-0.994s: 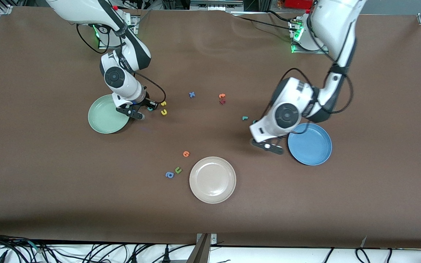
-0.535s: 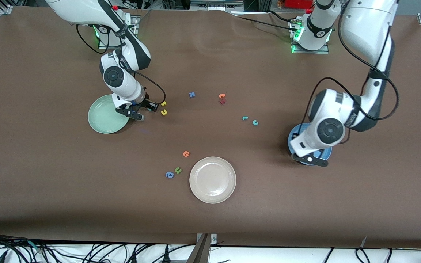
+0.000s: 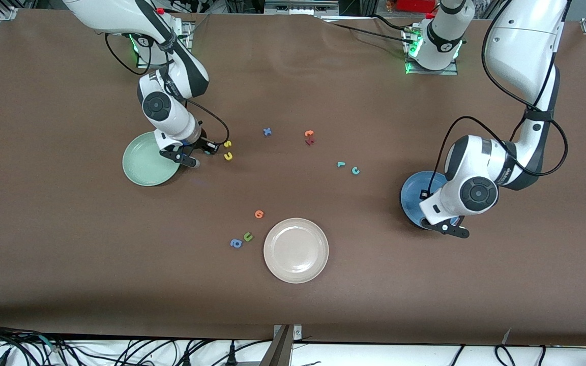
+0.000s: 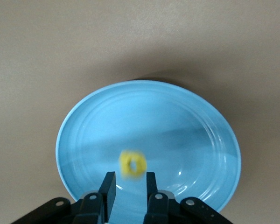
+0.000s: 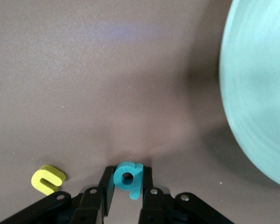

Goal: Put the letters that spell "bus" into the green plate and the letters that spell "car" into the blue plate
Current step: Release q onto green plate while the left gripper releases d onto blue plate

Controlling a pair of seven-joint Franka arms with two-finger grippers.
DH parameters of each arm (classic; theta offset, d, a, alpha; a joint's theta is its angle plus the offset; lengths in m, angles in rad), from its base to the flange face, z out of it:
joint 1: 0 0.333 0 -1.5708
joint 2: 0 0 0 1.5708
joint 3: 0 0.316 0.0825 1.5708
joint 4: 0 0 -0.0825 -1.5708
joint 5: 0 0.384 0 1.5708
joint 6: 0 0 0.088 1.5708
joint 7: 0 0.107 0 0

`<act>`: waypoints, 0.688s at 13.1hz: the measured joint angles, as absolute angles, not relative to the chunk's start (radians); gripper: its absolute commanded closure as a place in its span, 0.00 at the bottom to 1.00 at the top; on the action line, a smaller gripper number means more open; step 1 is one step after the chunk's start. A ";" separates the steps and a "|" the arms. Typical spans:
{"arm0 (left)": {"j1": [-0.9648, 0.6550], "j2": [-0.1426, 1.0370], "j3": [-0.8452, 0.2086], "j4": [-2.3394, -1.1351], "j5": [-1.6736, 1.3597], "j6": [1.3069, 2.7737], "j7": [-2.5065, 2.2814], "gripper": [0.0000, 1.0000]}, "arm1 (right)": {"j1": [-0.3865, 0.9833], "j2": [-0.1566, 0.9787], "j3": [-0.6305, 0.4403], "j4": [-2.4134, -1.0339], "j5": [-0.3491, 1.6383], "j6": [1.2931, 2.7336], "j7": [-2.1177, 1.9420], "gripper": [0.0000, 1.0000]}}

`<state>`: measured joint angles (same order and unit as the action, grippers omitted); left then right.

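Now right tool [image 5: 126, 183] gripping teal "b" [image 5: 128, 179]

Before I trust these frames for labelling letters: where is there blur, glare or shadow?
Left wrist view: the yellow letter is smeared over the blue plate, which carries soft sheen bands. Right wrist view: the teal letter between the jaws and the yellow letter are crisp; the green plate is soft-edged. Front view: evenly lit, with a darker band along the table's nearest edge.

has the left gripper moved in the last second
Yes. The left gripper went from the table beside the blue plate, on the side toward the teal letters, to over that plate, carrying the yellow "a".
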<state>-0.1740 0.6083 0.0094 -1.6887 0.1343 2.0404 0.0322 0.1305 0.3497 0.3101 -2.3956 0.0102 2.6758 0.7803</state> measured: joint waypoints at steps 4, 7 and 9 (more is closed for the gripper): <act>-0.174 0.608 -0.019 -1.681 0.134 2.041 0.033 0.00 | 0.127 0.330 0.246 -2.226 0.009 2.351 0.693 0.98; -0.176 0.596 -0.105 -1.675 0.113 2.014 -0.018 0.00 | 0.123 0.305 0.135 -2.061 0.009 2.058 0.493 0.98; -0.178 0.593 -0.166 -1.675 0.091 1.995 -0.096 0.00 | 0.119 0.309 0.046 -2.051 0.009 2.028 0.323 0.98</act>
<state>-0.1783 0.5926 -0.1659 -1.6750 0.0907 1.9951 -0.0956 0.1188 0.3091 0.0461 -2.0512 0.0087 2.0283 0.3234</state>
